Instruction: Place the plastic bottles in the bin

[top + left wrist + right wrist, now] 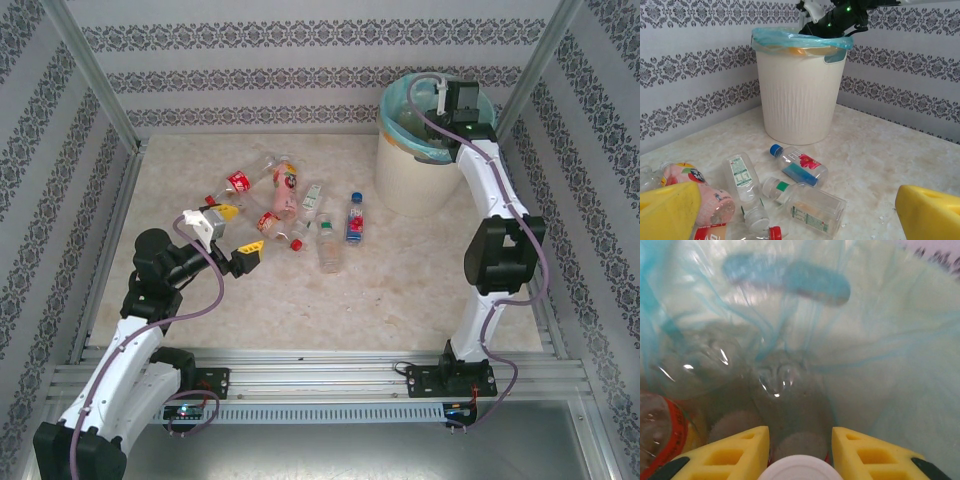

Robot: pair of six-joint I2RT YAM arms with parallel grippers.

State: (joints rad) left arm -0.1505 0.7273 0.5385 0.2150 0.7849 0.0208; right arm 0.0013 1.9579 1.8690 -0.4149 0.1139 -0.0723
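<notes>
The right gripper (800, 442) was closed narrowly on a clear bottle (790, 395), its yellow fingers (735, 450) pressing either side just below the white cap (800, 469). The right arm (492, 200) reached up and over the rim of the bin (400, 185), its wrist dipped inside the turquoise liner (392, 100). Beside the held bottle, another one with a red label (665, 435) lay in the bin.

The left gripper (238, 232) stood wide open and held nothing. The left arm (150, 290) was held well above the table (420, 290), the gripper pointing toward the bin from the near edge of a cluster of loose bottles. Just ahead of it lay a blue-capped bottle (799, 164), a green-capped one (810, 202) and a pink-labelled one (700, 190), all on their sides and well apart from the bin.
</notes>
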